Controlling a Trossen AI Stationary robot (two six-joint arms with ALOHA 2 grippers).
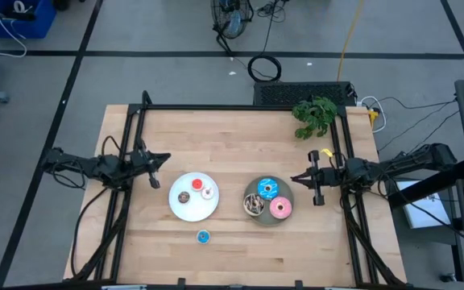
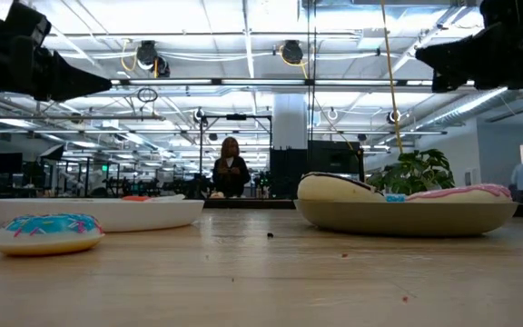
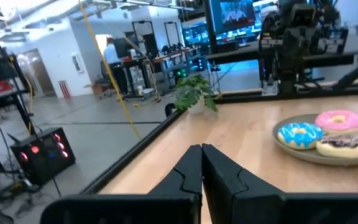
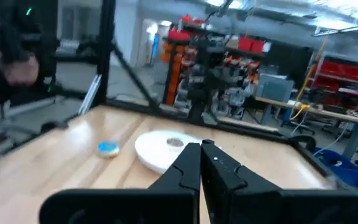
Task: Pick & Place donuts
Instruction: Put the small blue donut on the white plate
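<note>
Over the worktop's left edge my left claw [image 1: 162, 159] hangs with its fingers pressed together, gripping nothing; my right claw [image 1: 299, 179] does the same at the right edge. Between them sit two plates. On the grey plate [image 1: 254, 191] lie the pink donut [image 1: 280, 208], the blue donut [image 1: 267, 189] and the brown donut [image 1: 254, 205]. On the white plate [image 1: 188, 212] lie tiny red [image 1: 196, 184], white [image 1: 207, 192] and brown [image 1: 184, 197] donuts. A tiny blue donut [image 1: 203, 236] lies alone on the wood near the front edge.
</note>
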